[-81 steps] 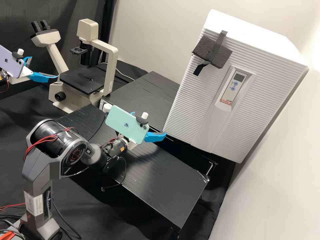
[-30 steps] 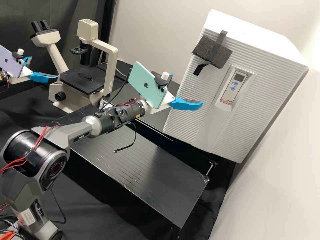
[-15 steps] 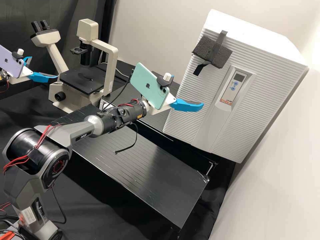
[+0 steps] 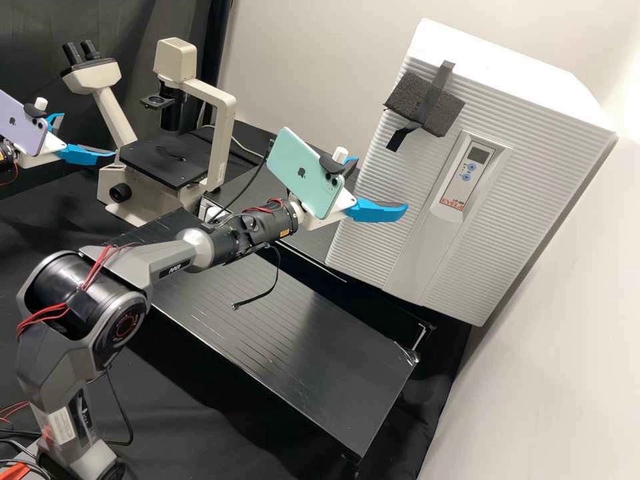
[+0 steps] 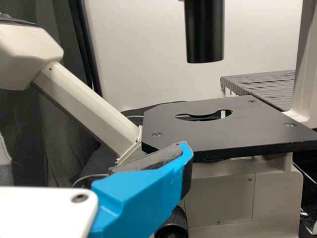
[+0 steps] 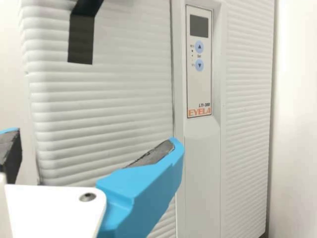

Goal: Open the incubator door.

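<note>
While the ribbed door (image 4: 408, 175) sits closed, the right gripper (image 4: 381, 185) gapes nearby

Here's the pale wall (image 4: 307, 67), catching its brightest light at the high view's right edge. A dark curtain (image 4: 33, 40) hangs upper left, and black cloth (image 4: 200, 420) spreads beneath a black table (image 4: 340, 380).

The white, ribbed incubator (image 4: 513, 73) stands at two o'clock in the high view, its grey-panelled door (image 4: 383, 207) shut.
</note>
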Available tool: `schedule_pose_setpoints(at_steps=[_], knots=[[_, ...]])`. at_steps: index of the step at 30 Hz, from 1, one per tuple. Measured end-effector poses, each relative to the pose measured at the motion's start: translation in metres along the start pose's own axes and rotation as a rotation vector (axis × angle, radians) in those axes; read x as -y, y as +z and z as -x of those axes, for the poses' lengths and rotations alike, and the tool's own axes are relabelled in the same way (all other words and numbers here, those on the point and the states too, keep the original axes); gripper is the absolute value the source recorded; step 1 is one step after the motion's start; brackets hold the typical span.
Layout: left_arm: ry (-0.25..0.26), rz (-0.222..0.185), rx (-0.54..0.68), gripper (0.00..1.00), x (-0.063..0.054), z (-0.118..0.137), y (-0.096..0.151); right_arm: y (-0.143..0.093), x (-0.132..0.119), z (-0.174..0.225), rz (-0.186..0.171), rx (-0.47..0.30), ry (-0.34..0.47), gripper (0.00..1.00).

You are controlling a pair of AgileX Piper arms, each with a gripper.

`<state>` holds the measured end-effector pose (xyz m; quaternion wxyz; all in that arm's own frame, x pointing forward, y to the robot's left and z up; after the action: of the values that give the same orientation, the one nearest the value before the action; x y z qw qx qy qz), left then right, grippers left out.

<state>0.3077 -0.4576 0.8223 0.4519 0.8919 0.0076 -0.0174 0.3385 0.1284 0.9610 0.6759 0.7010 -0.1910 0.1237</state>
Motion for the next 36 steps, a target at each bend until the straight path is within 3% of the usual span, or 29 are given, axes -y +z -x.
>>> schedule_pose_setpoints(at_steps=[36], knots=[[0.000, 0.000, 0.000, 1.00, 0.0000, 0.0000, 0.0000, 0.0029, 0.0027, -0.0013, 0.007, 0.013, -0.040, 0.00]])
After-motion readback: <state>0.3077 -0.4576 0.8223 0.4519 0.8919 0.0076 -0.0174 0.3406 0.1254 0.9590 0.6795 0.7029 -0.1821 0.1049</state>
